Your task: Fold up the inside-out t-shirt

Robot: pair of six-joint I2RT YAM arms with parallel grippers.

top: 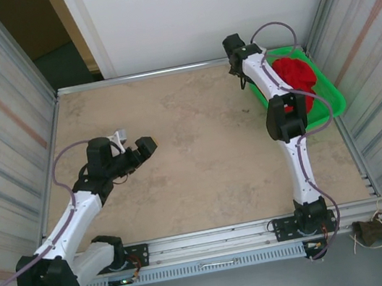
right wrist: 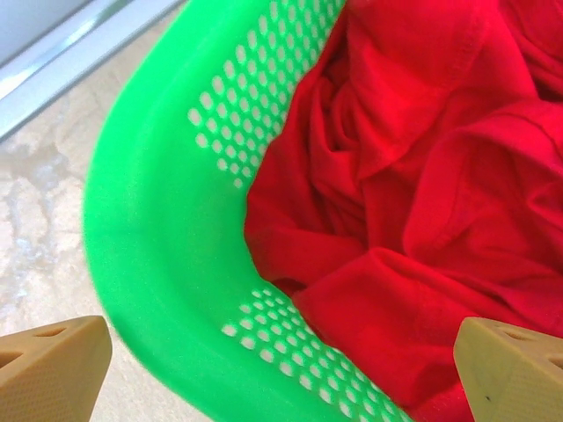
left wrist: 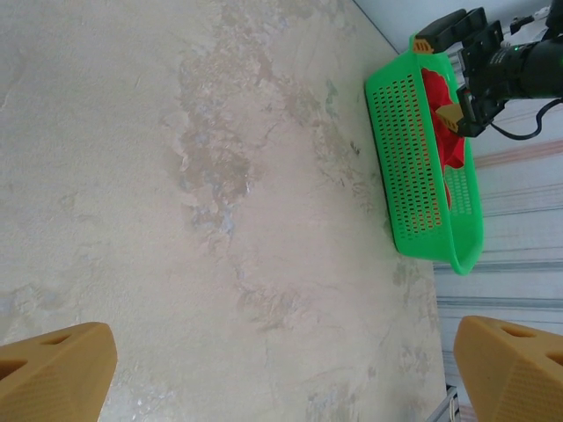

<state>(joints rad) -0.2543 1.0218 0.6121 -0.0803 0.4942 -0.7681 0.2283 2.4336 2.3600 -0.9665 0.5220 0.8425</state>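
Red t-shirt (right wrist: 413, 220) bunched in basket (right wrist: 149, 220); right gripper (right wrist: 281, 365), left gripper (left wrist: 281, 369): fingers wide apart, empty.

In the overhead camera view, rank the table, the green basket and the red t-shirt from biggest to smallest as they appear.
Largest: the table.
Next: the green basket.
Smallest: the red t-shirt, bunched inside the basket.

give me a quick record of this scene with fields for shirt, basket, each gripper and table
shirt: bright red cloth t-shirt, crumpled in the basket, not yet folded
basket: green plastic mesh basket, at the table's far right corner
left gripper: open, above bare tabletop, facing the basket
right gripper: open, poised over the shirt near the basket's rim
table: beige mottled tabletop
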